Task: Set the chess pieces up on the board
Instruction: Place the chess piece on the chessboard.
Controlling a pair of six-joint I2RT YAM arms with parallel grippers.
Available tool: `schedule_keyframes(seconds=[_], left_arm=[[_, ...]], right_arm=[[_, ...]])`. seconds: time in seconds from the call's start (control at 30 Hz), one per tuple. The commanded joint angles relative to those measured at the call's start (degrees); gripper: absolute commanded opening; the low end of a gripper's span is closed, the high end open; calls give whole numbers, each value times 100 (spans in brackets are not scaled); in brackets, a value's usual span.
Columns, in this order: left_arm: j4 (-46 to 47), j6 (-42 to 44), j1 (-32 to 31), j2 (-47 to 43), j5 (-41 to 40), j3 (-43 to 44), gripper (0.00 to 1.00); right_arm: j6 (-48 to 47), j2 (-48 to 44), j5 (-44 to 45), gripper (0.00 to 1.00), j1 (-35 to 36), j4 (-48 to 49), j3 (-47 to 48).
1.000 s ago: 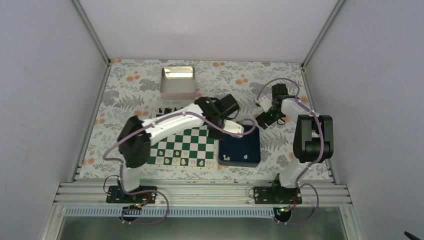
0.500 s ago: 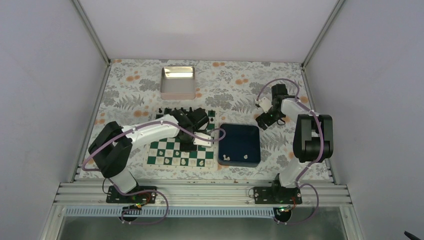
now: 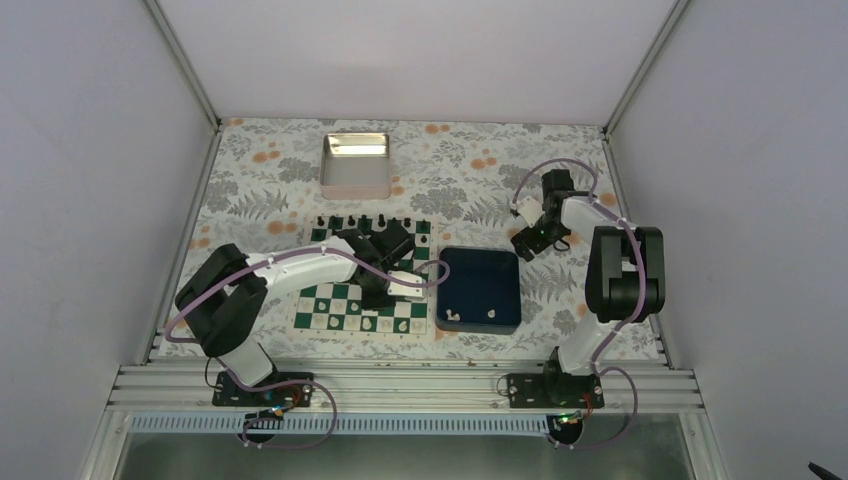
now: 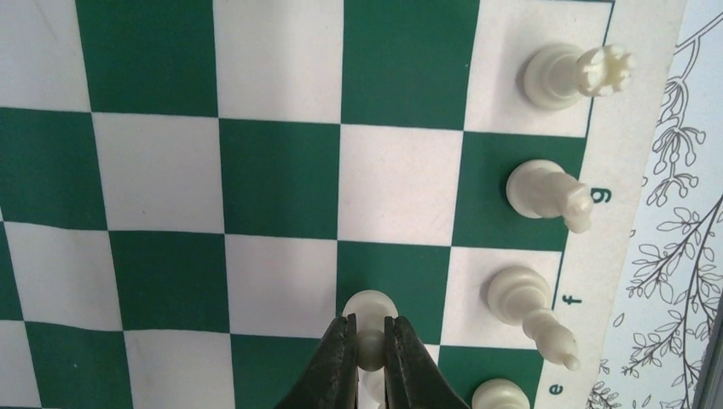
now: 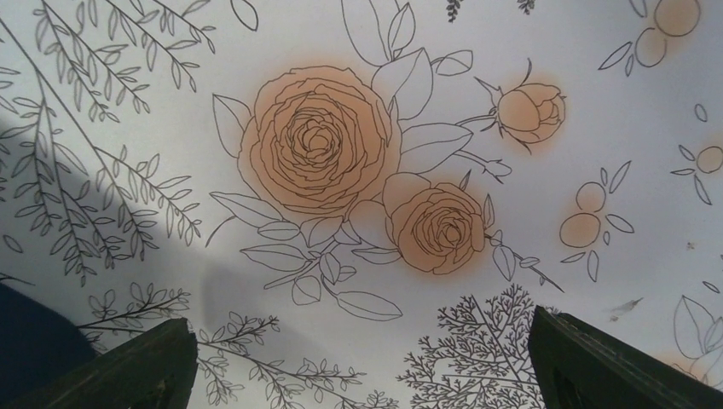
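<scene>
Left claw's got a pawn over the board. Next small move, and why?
Probably ease straight down and open: the left claw is shut on a pawn over a free green square of the board, beside the bishop in the edge row. Whether it already touches is unclear.

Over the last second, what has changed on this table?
The left arm swung from the blue tray back toward its own side. The left gripper now sits over the board, jaws closed on a small white chess piece above a green square. The right gripper stayed open over the flowered cloth. The tray, the tin and the pieces already on the board did not move.
</scene>
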Motion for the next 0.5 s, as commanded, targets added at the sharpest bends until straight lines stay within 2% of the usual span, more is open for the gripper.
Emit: schedule_keyframes(seconds=[0.0,0.47], left_arm=[[130,-33,12,93,221,29,7],[103,-10,4,308,243,-24,7]], right_arm=[[43,111,58,100,31,10,66],[13,124,114,100,18,50,11]])
